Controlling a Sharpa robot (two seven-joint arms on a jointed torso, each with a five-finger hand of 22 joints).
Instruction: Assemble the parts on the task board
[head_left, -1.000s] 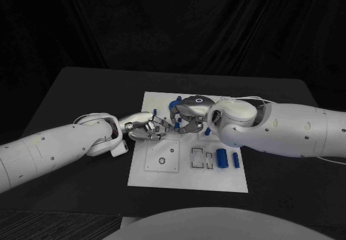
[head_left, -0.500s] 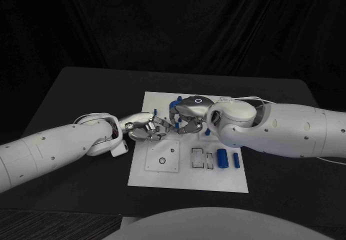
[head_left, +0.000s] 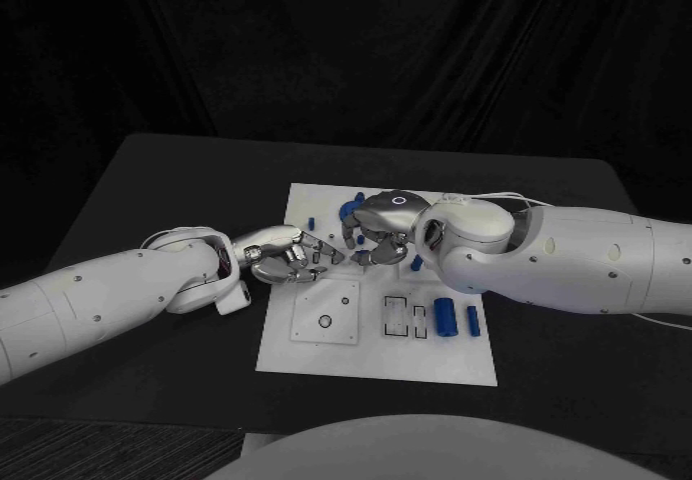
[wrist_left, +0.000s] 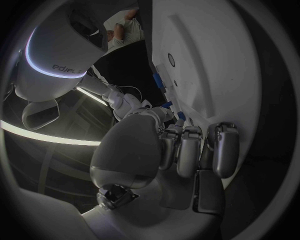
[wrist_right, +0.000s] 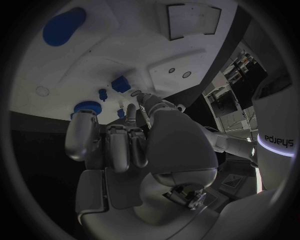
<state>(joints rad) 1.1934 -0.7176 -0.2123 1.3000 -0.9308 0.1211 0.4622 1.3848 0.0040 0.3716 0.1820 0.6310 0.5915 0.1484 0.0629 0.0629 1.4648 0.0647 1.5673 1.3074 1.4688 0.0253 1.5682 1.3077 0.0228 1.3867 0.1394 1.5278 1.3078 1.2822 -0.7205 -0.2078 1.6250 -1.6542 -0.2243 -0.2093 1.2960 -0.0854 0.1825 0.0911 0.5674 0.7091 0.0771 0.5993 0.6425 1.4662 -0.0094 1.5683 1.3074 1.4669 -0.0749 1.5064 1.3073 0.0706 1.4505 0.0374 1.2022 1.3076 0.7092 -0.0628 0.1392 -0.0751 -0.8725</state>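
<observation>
Over the far half of the task board (head_left: 378, 360), which lies in the middle of the black desk (head_left: 144, 190), the left hand (head_left: 286, 255) and the right hand (head_left: 378, 228) meet, their fingers almost touching above the white plate. Both sets of fingers are curled inward, but whether either is grasping a small part I cannot tell; the spot between them is hidden. Several blue parts already seem to stand near the far edge: a round one (wrist_right: 87, 107), a blocky one (wrist_right: 120, 84) and a thin pin (head_left: 309, 224). Toward the near right, a thick blue cylinder (head_left: 444, 315) and a slimmer one (head_left: 470, 319) lie loose beside two empty rectangular slots (head_left: 405, 316). A square inset with a round hole (head_left: 325, 321) also looks unfilled. By my judgement the assembly is partway done, with these seats left.
</observation>
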